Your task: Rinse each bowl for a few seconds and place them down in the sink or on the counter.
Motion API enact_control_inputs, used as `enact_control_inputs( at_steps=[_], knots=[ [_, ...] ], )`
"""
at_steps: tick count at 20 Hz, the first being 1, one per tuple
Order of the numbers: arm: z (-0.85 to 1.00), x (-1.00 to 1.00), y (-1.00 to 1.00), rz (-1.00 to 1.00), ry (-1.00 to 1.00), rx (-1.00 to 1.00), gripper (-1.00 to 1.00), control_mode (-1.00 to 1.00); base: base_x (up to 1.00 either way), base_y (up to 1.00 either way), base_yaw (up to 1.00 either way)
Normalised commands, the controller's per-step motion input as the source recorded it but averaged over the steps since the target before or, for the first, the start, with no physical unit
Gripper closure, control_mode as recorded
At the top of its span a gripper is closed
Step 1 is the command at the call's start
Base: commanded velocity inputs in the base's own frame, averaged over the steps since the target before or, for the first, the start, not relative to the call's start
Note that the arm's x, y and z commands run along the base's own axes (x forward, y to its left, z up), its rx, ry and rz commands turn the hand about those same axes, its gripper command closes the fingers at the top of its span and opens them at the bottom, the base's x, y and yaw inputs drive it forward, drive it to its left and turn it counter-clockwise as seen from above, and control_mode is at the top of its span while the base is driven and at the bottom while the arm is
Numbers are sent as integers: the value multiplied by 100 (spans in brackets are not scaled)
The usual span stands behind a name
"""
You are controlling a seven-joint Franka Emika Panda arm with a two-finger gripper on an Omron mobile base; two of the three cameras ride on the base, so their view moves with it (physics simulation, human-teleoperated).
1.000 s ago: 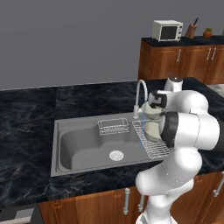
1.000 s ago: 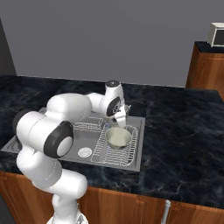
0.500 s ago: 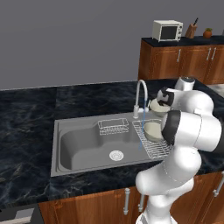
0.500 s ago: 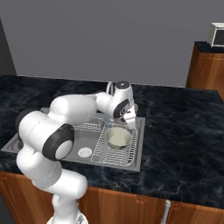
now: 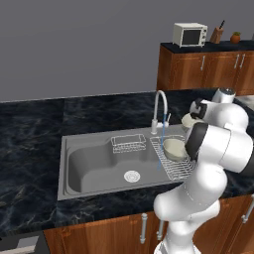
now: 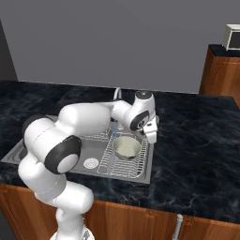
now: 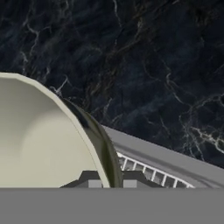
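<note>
While the gripper (image 7: 106, 183) pinches its rim, bowl (image 7: 39, 144) seemingly hangs leftward.

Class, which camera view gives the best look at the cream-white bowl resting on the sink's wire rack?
The right base view: the resting cream-white bowl shows whole, its inside open to view. In the left base view that bowl is partly behind the arm. The hand view shows the gripped bowl.

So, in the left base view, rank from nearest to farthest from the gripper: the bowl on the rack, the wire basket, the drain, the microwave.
From the gripper, shut on a bowl:
1. Bowl on the rack, just below-left.
2. Wire basket, further left, at the sink's back wall.
3. Drain, basin floor.
4. Microwave, far cabinet.
</note>
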Motion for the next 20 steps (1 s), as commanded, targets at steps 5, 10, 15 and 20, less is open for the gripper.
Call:
enact_control_inputs(
  at_steps=[5,10,15,20],
  knots=[
    [0,-26,-59,-8,0,8,100,-100,0,0,0],
    [-5,-27,-54,-8,0,8,100,-100,0,0,0],
    [-21,-24,-38,-9,0,13,100,-100,0,0,0],
    [-26,-12,-18,-9,0,15,100,-100,0,0,0]
  ],
)
